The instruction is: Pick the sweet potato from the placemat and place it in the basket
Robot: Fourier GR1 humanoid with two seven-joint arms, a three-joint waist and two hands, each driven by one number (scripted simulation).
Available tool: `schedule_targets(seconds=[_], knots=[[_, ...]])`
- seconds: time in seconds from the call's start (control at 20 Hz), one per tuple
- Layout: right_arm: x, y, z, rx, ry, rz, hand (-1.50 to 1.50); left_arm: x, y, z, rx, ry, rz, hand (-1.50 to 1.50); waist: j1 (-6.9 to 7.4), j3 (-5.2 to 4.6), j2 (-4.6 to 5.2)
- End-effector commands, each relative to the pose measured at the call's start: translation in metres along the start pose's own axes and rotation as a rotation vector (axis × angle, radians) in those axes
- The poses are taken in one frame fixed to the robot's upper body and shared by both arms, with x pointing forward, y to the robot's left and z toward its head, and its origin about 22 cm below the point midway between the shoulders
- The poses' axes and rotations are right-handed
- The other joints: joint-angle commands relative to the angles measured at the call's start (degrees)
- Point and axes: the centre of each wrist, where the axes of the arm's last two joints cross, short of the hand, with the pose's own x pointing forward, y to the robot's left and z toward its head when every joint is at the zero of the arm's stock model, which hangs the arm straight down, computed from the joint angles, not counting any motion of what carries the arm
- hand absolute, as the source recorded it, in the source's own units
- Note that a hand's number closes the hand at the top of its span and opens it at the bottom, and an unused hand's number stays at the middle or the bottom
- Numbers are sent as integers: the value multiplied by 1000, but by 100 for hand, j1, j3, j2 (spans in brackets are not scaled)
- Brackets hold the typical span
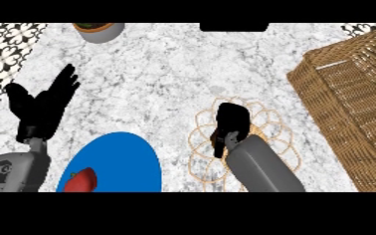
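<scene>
You are not seeing the sweet potato itself: your right hand (pixel 231 122) is covering the middle of the placemat (pixel 273 129), fingers curling downward, and whatever is under them is hidden, so you cannot tell whether they are pinching anything. The placemat, a pale looped wire round, is lying toward the counter's (pixel 169 74) near edge, right of centre. The basket (pixel 339 89), brown wicker, is sitting well apart at the right edge. Your left hand (pixel 40 104) is resting open near the left edge, fingers spread and pointing up. A blue plate (pixel 125 164) is lying at the near edge carrying a red pepper (pixel 81 180). A grey pot (pixel 99 31) is standing at the far edge.
</scene>
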Motion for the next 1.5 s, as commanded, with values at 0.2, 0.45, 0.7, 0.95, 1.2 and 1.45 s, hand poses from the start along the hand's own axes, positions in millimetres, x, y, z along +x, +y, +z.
schedule_targets(seconds=[0.2,0.45,0.7,0.95,1.2,1.45], knots=[[15,14,-4,39,38,51,150,4,0,1,1,-12,-9,0,31,11,34],[7,6,-26,-21,89,-44,150,10,-6,0,-18,-17,-22,0,82,14,51],[9,-70,-20,-307,268,-537,150,4,-10,-6,-31,-14,-6,0,203,22,119],[16,-85,-29,-440,299,-727,150,17,-17,-14,-57,-44,-13,0,377,21,151],[26,-112,-14,-753,100,-964,150,13,-29,-9,-74,-34,-14,0,432,26,115],[57,-152,0,-982,83,-949,150,12,-17,-12,-31,-20,-22,0,276,-1,68]])
